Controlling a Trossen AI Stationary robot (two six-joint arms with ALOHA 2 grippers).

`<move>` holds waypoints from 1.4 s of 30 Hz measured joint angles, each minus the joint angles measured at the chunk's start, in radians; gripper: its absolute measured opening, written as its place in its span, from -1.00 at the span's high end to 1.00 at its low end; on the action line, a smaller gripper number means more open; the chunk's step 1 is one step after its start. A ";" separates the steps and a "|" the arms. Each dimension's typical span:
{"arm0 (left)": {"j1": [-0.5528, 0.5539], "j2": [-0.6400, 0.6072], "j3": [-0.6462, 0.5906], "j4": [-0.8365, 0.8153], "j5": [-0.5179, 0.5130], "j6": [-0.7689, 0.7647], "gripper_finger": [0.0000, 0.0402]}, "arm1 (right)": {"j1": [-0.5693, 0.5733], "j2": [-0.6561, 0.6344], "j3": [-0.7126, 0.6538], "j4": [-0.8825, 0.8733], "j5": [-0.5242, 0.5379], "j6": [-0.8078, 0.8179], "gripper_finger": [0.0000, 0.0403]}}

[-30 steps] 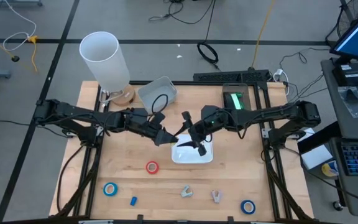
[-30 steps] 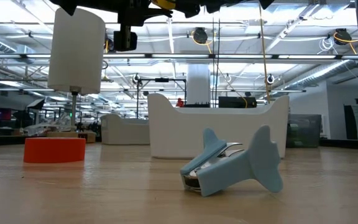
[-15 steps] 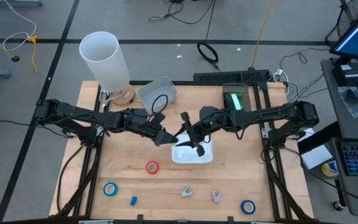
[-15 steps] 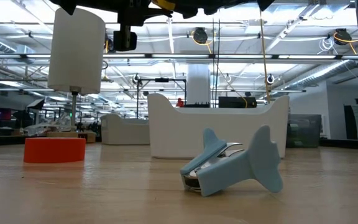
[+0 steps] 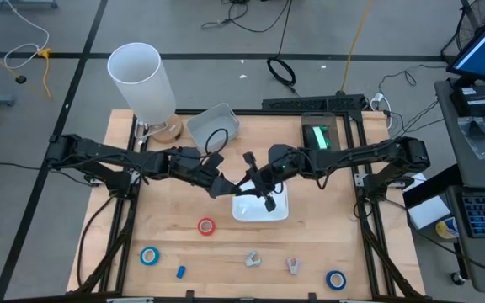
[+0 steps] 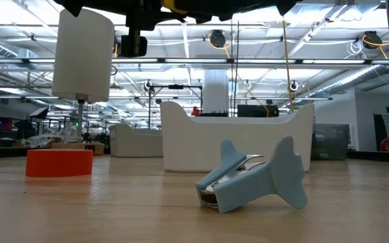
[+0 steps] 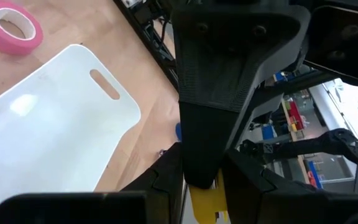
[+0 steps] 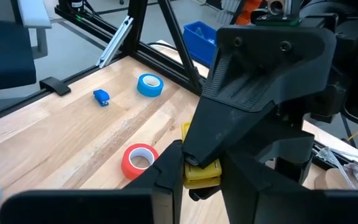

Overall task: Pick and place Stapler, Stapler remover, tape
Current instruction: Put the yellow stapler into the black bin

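A small yellow stapler (image 8: 202,173) hangs in the air above the left edge of the white tray (image 5: 263,210), at mid-table. My left gripper (image 5: 226,187) comes at it from the table's left and my right gripper (image 5: 247,185) from the right. Both are shut on it, tip to tip. A pale blue staple remover (image 6: 252,179) lies on its side near the front edge, with a second one (image 5: 293,266) beside it. A red tape roll (image 5: 205,225) and two blue ones (image 5: 149,256), (image 5: 336,279) lie flat on the wood. My left gripper pinches the stapler's left end (image 7: 204,198) between its two fingers, coming in nearly level from the table's left. The stapler is lifted clear, above the tray. My right gripper's fingers hide most of it in the left wrist view. My right gripper pinches the stapler's right end (image 8: 199,180) between its two fingers (image 8: 169,174), coming in nearly level from the table's right. My left gripper's tips meet the stapler from the far side, so only a short yellow piece shows. The stapler is clear of the tray.
A tall white cylinder (image 5: 141,80) and a grey bin (image 5: 215,126) stand at the back left. A small blue bit (image 5: 180,272) lies near the front edge. Bare wood lies between the tray and the things along the front.
My right gripper has edged toward the left gripper and drawn its fingers in on the yellow stapler. My left gripper has kept still with the stapler in it.
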 joint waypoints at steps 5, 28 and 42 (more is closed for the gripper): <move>0.000 0.000 0.000 -0.003 -0.001 0.005 0.54 | 0.002 0.000 -0.001 -0.002 0.026 0.006 0.65; -0.005 0.000 0.002 -0.003 -0.002 0.087 0.00 | 0.002 0.000 -0.001 -0.017 0.056 0.050 0.68; -0.001 0.000 0.002 -0.066 -0.023 0.182 -0.42 | 0.005 -0.055 -0.003 -0.205 0.168 0.036 0.68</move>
